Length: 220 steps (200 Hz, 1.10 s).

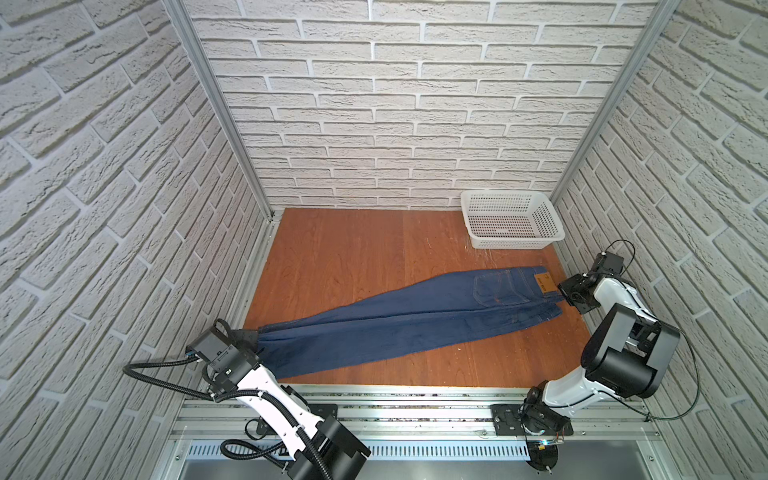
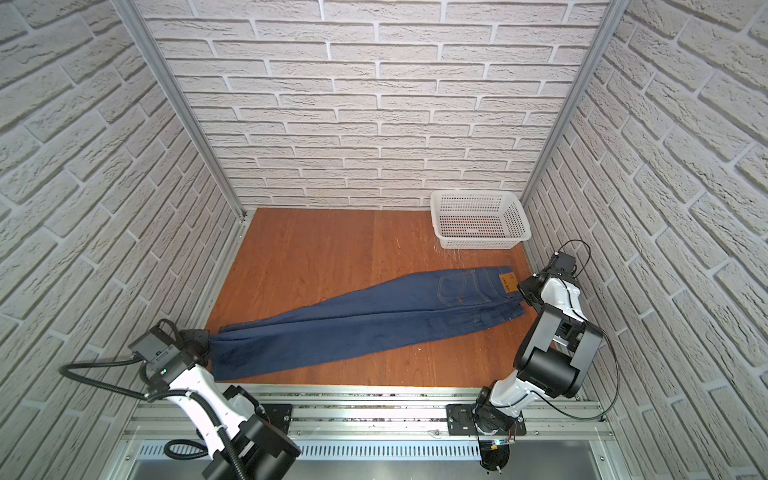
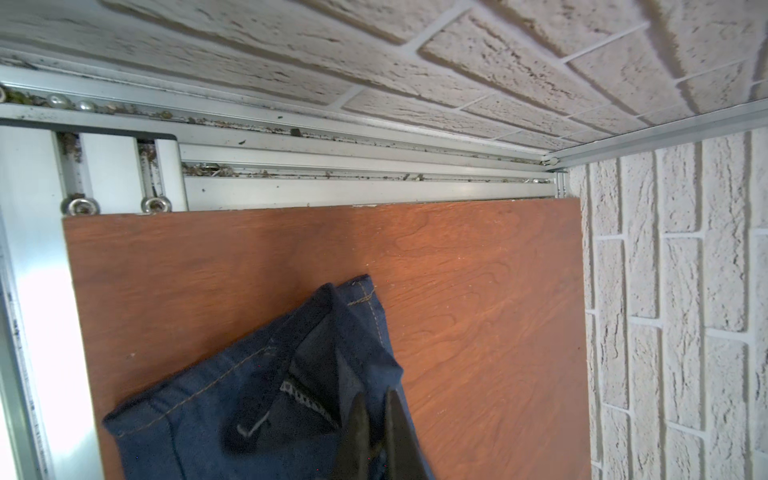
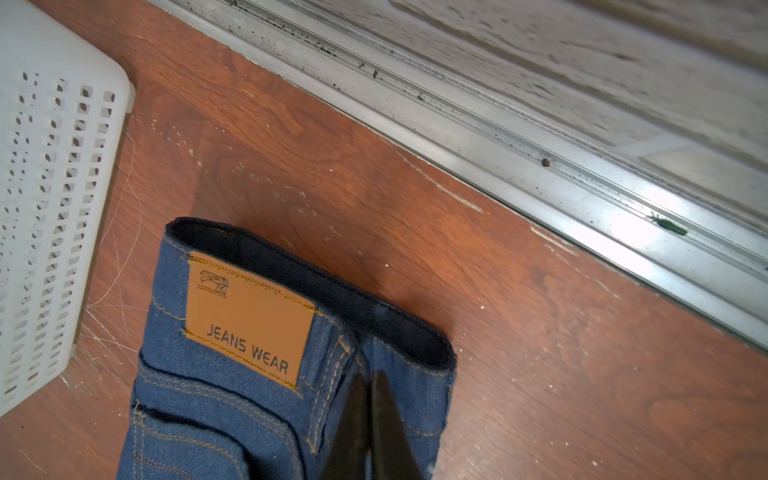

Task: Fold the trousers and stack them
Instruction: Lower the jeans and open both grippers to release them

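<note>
Top views both show the trousers [image 1: 415,320] halved lengthwise, leg on leg, lying flat and diagonal on the table [image 1: 353,257]. Hems sit at the near-left corner. The waistband with its tan patch [image 4: 249,316] sits at the right edge, near the basket [image 1: 515,243] but apart from it. Left gripper [image 1: 253,332] is clamped on the bunched hems, which stand lifted off the wood in the left wrist view. Right gripper [image 4: 371,374] is closed tight at the waistband beside a belt loop. It looks like a pinch on the top layer, but how much cloth is caught isn't clear. Step reads as both ends gripped and cloth stretched out, with the lengthwise fold still being laid down. Next move likely needs both grippers opened to let go of the cloth, without dragging the lower layers askew.
</note>
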### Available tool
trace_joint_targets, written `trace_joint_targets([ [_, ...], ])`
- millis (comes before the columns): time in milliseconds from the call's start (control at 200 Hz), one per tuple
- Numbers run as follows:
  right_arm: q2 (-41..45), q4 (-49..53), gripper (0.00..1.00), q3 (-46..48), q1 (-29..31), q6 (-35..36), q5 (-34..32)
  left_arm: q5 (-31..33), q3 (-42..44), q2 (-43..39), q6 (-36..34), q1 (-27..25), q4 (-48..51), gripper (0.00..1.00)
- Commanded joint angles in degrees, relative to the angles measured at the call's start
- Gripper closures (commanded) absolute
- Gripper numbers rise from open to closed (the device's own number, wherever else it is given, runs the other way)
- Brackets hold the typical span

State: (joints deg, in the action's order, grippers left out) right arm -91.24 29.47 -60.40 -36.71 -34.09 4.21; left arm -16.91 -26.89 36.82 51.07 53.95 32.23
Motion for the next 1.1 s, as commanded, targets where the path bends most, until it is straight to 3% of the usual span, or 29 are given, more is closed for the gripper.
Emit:
trace_joint_targets([
  [0, 0.45, -0.57, 0.95, 0.84, -0.51, -0.37, -3.60, 3.12, -0.34, -0.23, -0.37, 0.63, -0.38, 1.00],
  [70, 0.20, -0.10, 0.94, 0.95, -0.47, -0.32, -4.40, 4.22, -0.53, -0.76, -0.36, 0.63, 0.49, 1.00],
  [170, 0.35, 0.14, 0.91, 1.29, -0.48, -0.37, -4.89, 5.24, -0.70, -1.30, -0.21, 0.60, 1.11, 0.85],
  [305, 0.86, 1.07, 0.71, 1.34, -0.47, -0.66, -5.49, 6.64, -1.12, -1.65, -0.02, 0.71, 2.02, 0.67],
  [485, 3.69, 2.52, 0.64, 1.41, -0.53, -1.40, -8.36, 9.28, -2.45, -2.41, 0.08, 0.87, 4.07, 0.39],
  [570, 6.03, 3.23, 0.62, 1.19, -0.47, -1.59, -8.60, 9.61, -4.16, -2.54, -0.16, 1.06, 4.66, 0.32],
  [720, 10.15, 4.69, 0.61, -0.42, 1.34, -1.79, -6.02, 6.32, -8.29, -1.47, -1.20, 1.08, 3.82, 0.29],
  [860, 11.25, 7.21, 0.61, -3.10, 9.90, -0.94, -4.84, -1.71, -10.49, 3.60, -1.22, -0.83, 2.40, 0.36],
  [945, 10.15, 7.23, 0.62, -3.70, 16.99, -1.44, -3.52, -2.19, -11.14, 6.82, -1.04, -6.57, 2.21, 0.40],
  [1095, 5.16, 7.67, 0.65, -4.63, 26.73, -3.21, -0.78, 3.18, -11.13, 11.08, 1.64, -22.24, 0.94, 0.48],
])
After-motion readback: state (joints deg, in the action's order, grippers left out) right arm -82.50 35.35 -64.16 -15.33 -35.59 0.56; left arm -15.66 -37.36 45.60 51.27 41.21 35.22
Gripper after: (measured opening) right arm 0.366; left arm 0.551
